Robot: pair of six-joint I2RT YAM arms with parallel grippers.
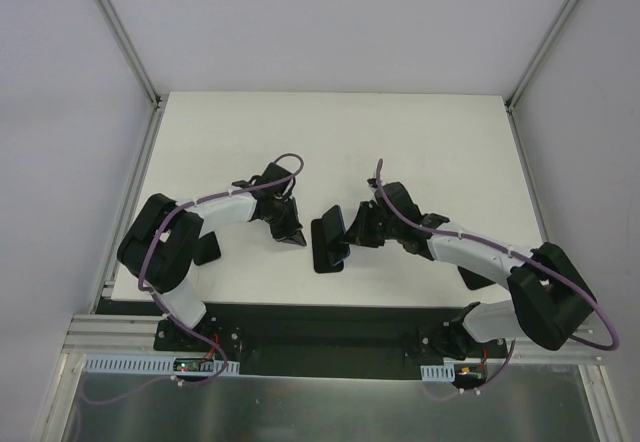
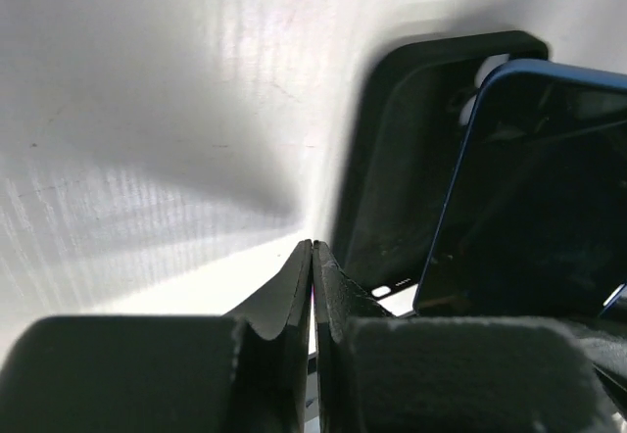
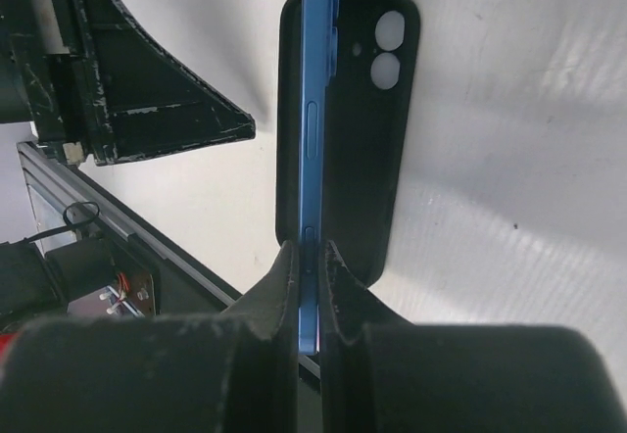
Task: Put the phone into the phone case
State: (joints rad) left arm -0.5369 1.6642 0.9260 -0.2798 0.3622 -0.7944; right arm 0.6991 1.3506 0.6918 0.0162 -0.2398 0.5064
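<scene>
While edge-on in the right hand (image 3: 311, 254), phone (image 3: 315, 110) over phone case (image 3: 361, 159).

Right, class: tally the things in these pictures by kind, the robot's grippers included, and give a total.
phone: 1
phone case: 1
grippers: 2 (left gripper, right gripper)
other flat black things: 2
Total: 6

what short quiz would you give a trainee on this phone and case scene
1. True or false: the phone lies flat inside the phone case.
2. Fill the blank: the left tool is ___ and holds nothing.
3. What grips the phone? A. left tool B. right tool C. neither
Key: 1 false, it is held on edge over the case; 2 shut; 3 B
</scene>
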